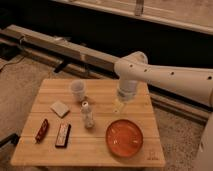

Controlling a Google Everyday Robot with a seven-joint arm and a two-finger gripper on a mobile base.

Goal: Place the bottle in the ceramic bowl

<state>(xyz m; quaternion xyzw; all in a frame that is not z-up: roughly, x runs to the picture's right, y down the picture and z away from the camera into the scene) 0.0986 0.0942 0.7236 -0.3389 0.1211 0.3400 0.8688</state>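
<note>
White, rounded robot arm (165,75) with small dark dots, a grey wrist collar (126,91), and pale jaws above the bench (95,150).

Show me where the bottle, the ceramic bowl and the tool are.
bottle (88,115): camera view, middle of its body.
ceramic bowl (124,138): camera view, bare inside of the bowl.
tool (119,106): camera view, between its fingertips, over the table (90,150) behind the bowl.

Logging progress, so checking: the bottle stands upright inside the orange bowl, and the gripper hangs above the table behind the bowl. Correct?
Not quite. The camera view shows the bottle upright on the table, left of the orange bowl. The gripper does hang above the table behind the bowl.
</note>
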